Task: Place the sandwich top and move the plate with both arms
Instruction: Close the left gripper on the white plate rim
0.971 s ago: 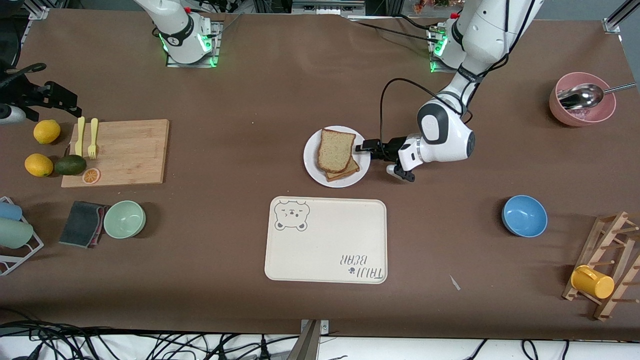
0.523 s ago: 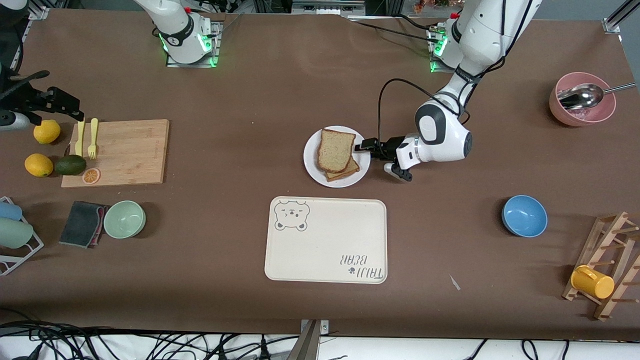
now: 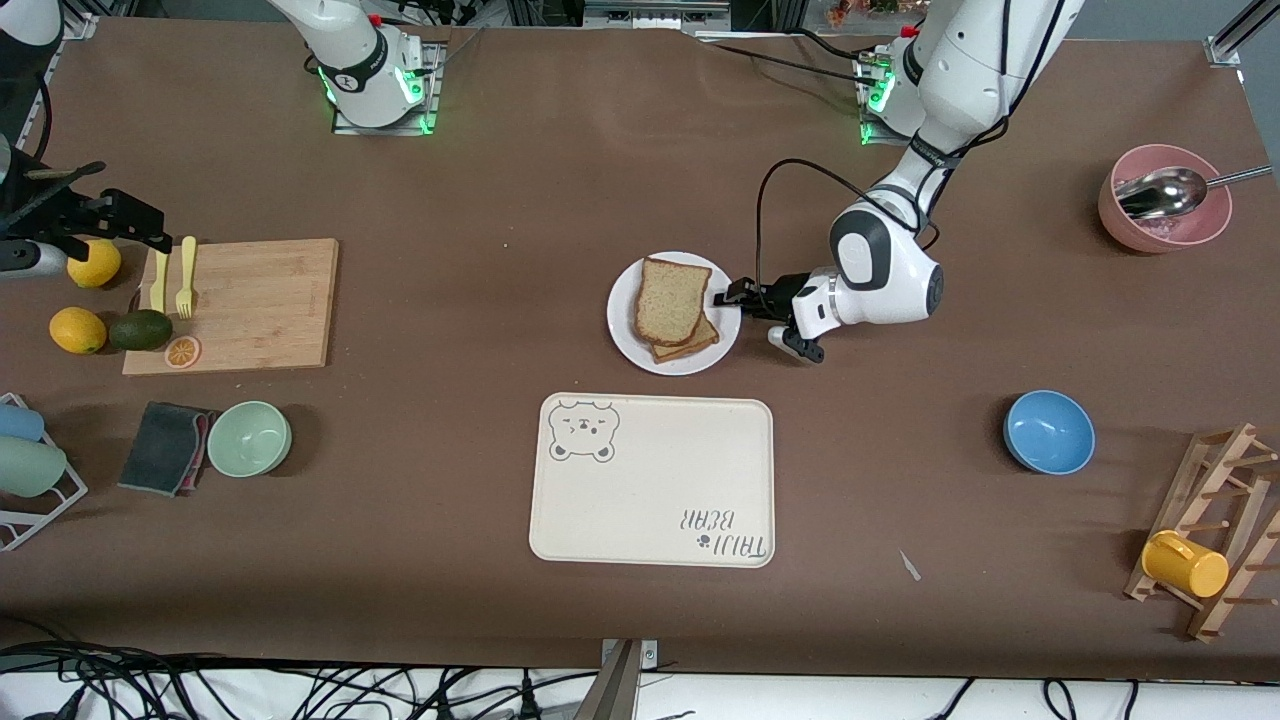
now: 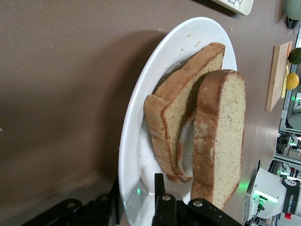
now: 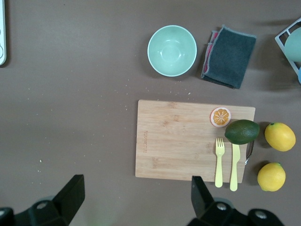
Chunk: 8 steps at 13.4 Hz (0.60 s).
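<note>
The sandwich top (image 3: 670, 300) lies on a lower bread slice on the white plate (image 3: 625, 330) at the table's middle. In the left wrist view the top slice (image 4: 221, 141) sits askew over the lower slice (image 4: 176, 108), with egg white between them. My left gripper (image 3: 722, 296) is low at the plate's rim on the side toward the left arm's end. It is mostly shut, with one finger over the rim (image 4: 141, 117) and one under it (image 4: 136, 181). My right gripper (image 3: 130, 215) hangs open and empty above the lemons and the cutting board's end (image 5: 136, 197).
A cream bear-print tray (image 3: 650, 480) lies nearer to the front camera than the plate. A wooden cutting board (image 3: 250, 300) holds a fork, a knife and an orange slice. Lemons, an avocado, a green bowl (image 3: 249, 438), a blue bowl (image 3: 1048, 431) and a pink bowl (image 3: 1165, 210) stand around.
My left gripper has slid a little toward the plate, so its fingers now straddle the rim. My right gripper has drifted slightly over the lemons.
</note>
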### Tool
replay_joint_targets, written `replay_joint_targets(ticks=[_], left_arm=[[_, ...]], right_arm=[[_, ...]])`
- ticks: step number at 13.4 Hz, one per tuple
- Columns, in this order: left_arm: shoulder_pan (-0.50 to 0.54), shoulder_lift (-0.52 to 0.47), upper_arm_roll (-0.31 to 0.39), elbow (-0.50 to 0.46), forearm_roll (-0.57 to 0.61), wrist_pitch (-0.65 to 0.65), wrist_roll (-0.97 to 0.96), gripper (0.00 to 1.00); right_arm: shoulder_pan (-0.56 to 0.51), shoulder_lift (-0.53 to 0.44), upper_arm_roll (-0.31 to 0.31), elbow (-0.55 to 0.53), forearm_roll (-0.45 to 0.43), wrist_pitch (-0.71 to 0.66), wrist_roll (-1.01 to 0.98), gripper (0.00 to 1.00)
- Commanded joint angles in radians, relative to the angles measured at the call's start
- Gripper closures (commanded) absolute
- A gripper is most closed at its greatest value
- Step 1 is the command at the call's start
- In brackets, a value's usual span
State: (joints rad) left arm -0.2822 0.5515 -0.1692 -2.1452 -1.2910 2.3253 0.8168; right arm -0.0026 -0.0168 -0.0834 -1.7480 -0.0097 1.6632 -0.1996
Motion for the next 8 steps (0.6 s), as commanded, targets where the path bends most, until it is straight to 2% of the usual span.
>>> replay_joint_targets(ticks=[1, 7, 8], left_arm=[[-0.011, 0.002, 0.005, -0.004, -0.048, 0.011, 0.039, 0.78], [-0.032, 0.016, 0.005, -0.001, -0.103, 0.013, 0.042, 0.78], [-0.032, 0.015, 0.005, -0.002, -0.103, 0.011, 0.044, 0.81]], right_arm=[[-0.003, 0.005, 0.001, 0.025, -0.006, -0.022, -0.014, 0.00], [-0.002, 0.005, 0.002, 0.030, -0.006, -0.022, -0.014, 0.00], [-0.002, 0.005, 0.002, 0.030, -0.006, -0.022, -0.014, 0.00]])
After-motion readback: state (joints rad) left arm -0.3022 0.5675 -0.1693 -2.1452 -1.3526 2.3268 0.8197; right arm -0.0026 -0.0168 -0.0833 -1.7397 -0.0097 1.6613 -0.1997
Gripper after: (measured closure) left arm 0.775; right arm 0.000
